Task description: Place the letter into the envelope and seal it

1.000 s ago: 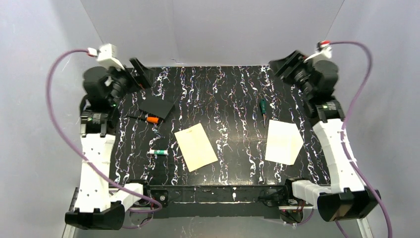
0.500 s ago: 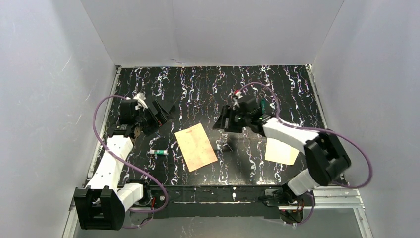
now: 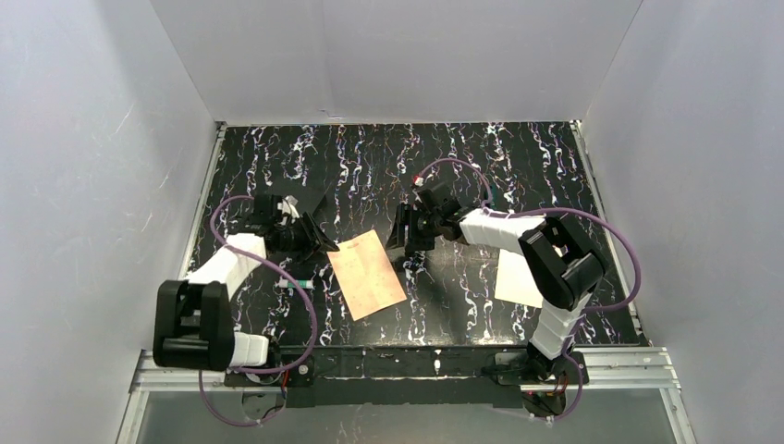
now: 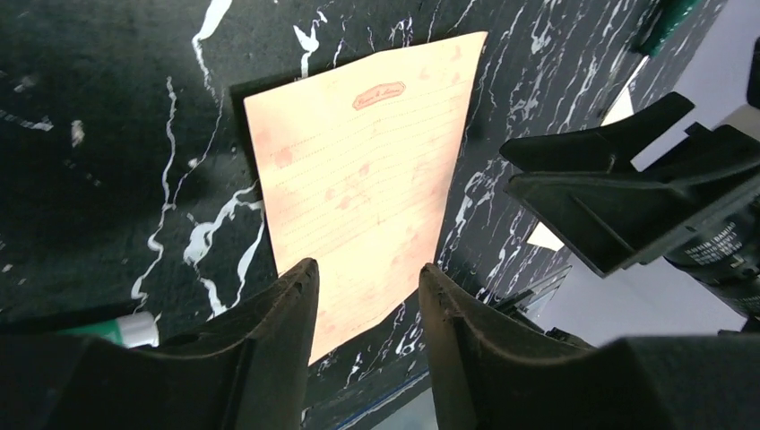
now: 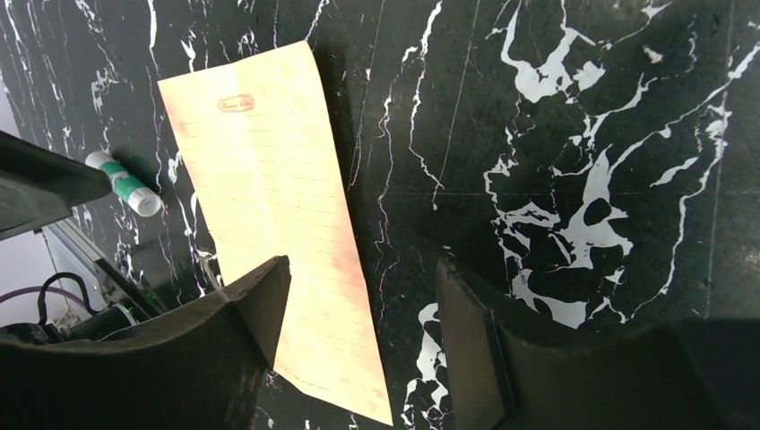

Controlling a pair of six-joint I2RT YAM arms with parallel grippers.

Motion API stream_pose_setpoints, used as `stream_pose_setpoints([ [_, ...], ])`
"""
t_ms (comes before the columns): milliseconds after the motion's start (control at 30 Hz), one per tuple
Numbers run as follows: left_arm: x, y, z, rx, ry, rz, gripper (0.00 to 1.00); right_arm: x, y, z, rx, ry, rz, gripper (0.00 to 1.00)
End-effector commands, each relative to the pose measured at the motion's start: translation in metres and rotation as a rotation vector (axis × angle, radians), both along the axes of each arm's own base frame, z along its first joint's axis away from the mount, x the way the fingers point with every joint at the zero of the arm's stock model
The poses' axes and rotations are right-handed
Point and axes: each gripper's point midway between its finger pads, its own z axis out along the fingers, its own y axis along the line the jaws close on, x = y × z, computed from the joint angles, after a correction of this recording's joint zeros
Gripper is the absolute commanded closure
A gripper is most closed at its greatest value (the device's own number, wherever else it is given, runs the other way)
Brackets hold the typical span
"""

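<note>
1. The left gripper (image 3: 310, 236) sits just left of the letter. In its wrist view its fingers (image 4: 300, 296) stand partly apart with the sheet's lower end showing between them. It has hold of nothing.
2. A glue stick (image 5: 125, 184) lies near the letter's left side, untouched. Sealing has therefore probably not begun.
3. The letter (image 3: 367, 275) is the cream sheet with ruled lines and a small printed heading. It lies flat and unfolded on the black marbled table (image 3: 444, 157), between the two grippers.
4. The right gripper (image 3: 407, 242) hangs just right of the letter's far corner. Its jaws are wide apart and empty, and the letter's lower end and bare table show between them in its wrist view.
5. The envelope (image 3: 514, 282), taken here to be the white piece, lies well to the right of the letter, partly under the right arm.
6. Judged from this, no step is done: pick-up, insertion and sealing all remain.
</note>
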Motion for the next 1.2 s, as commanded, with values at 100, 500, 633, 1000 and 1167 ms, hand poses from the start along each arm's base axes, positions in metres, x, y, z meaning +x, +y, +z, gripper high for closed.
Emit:
stream_pose_setpoints([
  [100, 0.026, -0.03, 0.007, -0.038, -0.06, -0.105, 0.59, -0.019, -0.016, 0.001, -0.023, 0.07, -0.054, 0.32],
  [500, 0.051, -0.032, -0.05, 0.088, -0.042, -0.032, 0.71, -0.092, -0.059, -0.012, -0.018, 0.275, -0.227, 0.3],
  [633, 0.033, -0.025, -0.064, 0.118, 0.062, 0.018, 0.76, -0.11, -0.063, -0.019, 0.002, 0.299, -0.227, 0.3],
  [1000, -0.039, -0.019, -0.099, 0.203, 0.375, 0.2, 0.81, -0.151, -0.047, -0.034, 0.067, 0.36, -0.223, 0.28],
  [1167, -0.052, -0.011, -0.099, 0.239, 0.443, 0.26, 0.82, -0.147, -0.056, -0.021, 0.097, 0.256, -0.342, 0.29],
])
